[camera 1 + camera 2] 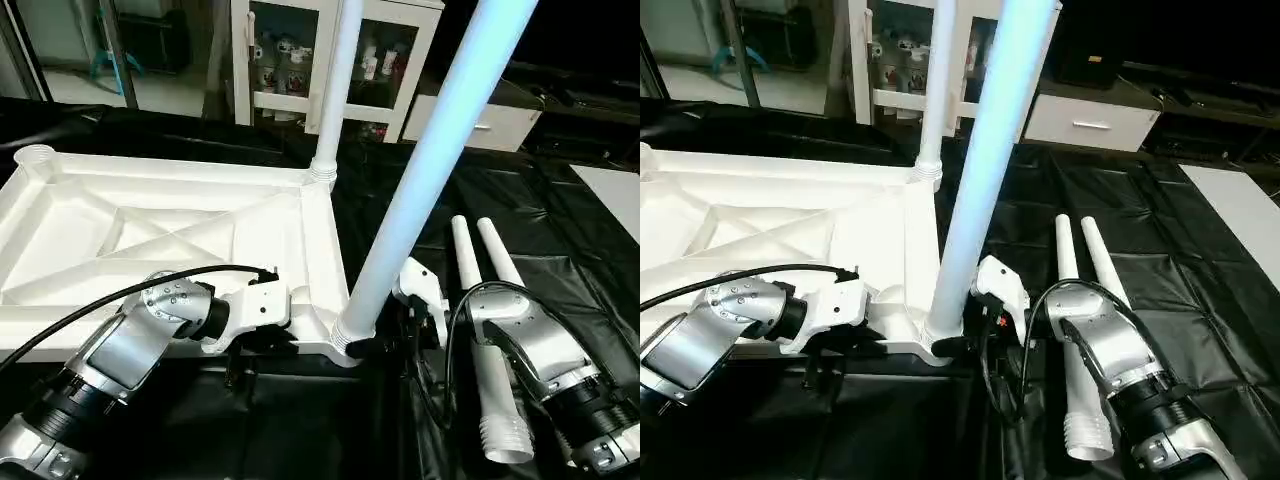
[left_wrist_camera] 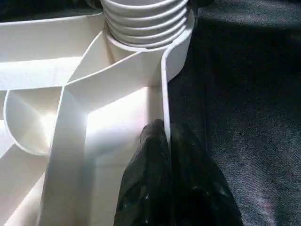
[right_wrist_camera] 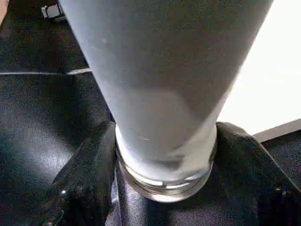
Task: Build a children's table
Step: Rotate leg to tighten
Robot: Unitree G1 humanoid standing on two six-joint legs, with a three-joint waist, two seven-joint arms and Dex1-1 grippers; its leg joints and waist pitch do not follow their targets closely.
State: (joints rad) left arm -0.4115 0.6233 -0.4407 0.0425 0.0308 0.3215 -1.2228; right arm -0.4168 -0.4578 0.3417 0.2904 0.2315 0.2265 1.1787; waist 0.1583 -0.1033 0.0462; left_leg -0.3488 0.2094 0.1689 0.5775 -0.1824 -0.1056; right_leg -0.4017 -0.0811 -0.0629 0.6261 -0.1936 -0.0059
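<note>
Sitting upside down on the black-draped tabletop [image 1: 560, 250], the children's table top [image 1: 150, 240] shows its ribbed underside, with two of its four legs already standing in corner sockets. The far leg [image 1: 338, 80] rises upright from the far corner on the robot's right side of the top, and the near leg [image 1: 430, 160] stands in the near corner on that same side, leaning noticeably away from vertical, so I judge it is not yet fully seated. The right tool [image 1: 385, 335] has its black fingers [image 3: 89, 174] on either side of this leg's base, just above the threaded end at the socket; they look closed around the leg, though whether they press it firmly I cannot tell. The left tool [image 1: 268, 345] is pinched shut on the table top's edge wall beside that socket (the left wrist view shows one finger [image 2: 150, 179] inside the rim and one outside), apparently steadying the top. Two spare legs [image 1: 485, 340] lie side by side on the tabletop to the right, partly under the right forearm, their threaded ends toward the robot. The empty socket [image 1: 35, 155] at the far left corner waits for one of them. So roughly half the job appears done: the near leg needs finishing, then two legs fitted, and the table turned upright.
</note>
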